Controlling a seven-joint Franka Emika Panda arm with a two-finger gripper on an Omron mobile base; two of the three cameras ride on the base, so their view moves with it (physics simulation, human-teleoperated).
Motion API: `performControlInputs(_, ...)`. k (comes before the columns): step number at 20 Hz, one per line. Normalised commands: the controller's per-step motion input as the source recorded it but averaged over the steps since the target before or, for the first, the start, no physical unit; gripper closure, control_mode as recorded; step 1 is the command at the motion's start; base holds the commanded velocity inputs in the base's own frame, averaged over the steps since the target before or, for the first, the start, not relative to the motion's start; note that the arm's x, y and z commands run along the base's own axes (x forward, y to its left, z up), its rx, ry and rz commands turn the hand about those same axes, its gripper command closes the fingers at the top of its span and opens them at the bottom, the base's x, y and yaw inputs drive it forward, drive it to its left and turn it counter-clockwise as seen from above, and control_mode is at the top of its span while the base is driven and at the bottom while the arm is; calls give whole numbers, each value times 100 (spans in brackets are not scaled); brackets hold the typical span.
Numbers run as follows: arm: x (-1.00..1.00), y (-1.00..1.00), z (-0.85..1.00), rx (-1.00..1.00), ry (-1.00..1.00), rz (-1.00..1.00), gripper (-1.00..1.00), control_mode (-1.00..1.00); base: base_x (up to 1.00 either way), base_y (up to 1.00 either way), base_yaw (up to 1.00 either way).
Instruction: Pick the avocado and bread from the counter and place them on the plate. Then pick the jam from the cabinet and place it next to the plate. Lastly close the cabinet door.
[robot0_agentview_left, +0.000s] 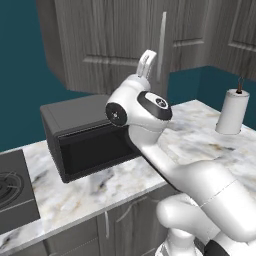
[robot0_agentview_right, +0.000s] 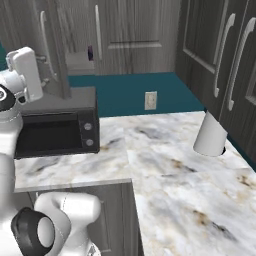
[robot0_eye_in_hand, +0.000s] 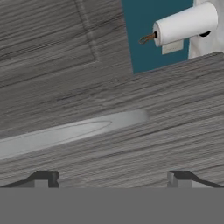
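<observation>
We see the gripper (robot0_eye_in_hand: 112, 177) spread wide and empty at the bottom of the hand view, facing the cabinet door (robot0_eye_in_hand: 57, 48), its pale bar handle (robot0_eye_in_hand: 74, 131) crossing mid-frame.

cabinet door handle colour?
Pale grey bar handle on the dark grey wood-grain cabinet door; hand view.

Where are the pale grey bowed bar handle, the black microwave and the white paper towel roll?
Pale grey bowed bar handle (robot0_eye_in_hand: 74, 131): hand view, mid-bar.
Black microwave (robot0_agentview_left: 92, 147): left base view, door glass.
White paper towel roll (robot0_agentview_right: 210, 135): right base view, side.
</observation>
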Motion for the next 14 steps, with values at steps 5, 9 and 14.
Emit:
performControlInputs(5,62,-50,1,0,0,0,-100,-100,0,0,0)
performControlInputs(9,61,-44,10,0,0,0,-100,-100,0,0,0)
performControlInputs(14,58,-42,14,0,0,0,-100,-100,0,0,0)
